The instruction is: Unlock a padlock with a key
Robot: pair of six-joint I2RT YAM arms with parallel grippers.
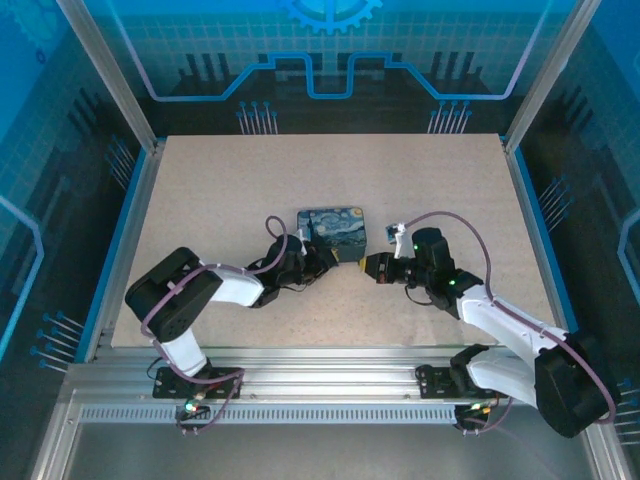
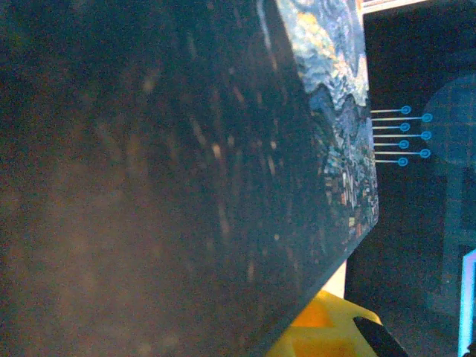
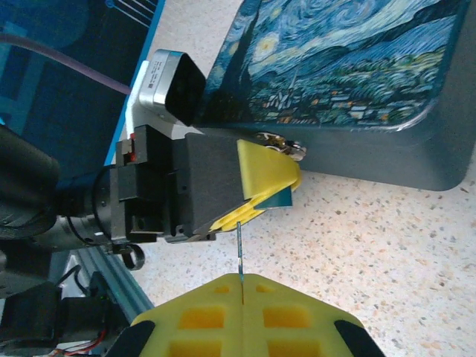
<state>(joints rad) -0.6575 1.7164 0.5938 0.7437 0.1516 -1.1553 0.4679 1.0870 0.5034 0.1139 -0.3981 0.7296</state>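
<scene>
R tool (image 3: 243,282) pinching key (image 3: 240,249), L tool (image 3: 277,186) gripping padlock (image 3: 282,198) by box (image 3: 357,74)

Thin dark key (image 3: 240,251) upright, close to small metallic padlock (image 3: 286,148)

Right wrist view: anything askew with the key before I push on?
Nothing stands out: the key sits straight in the right gripper, aimed at the padlock pinched in the left gripper beside the box.
</scene>
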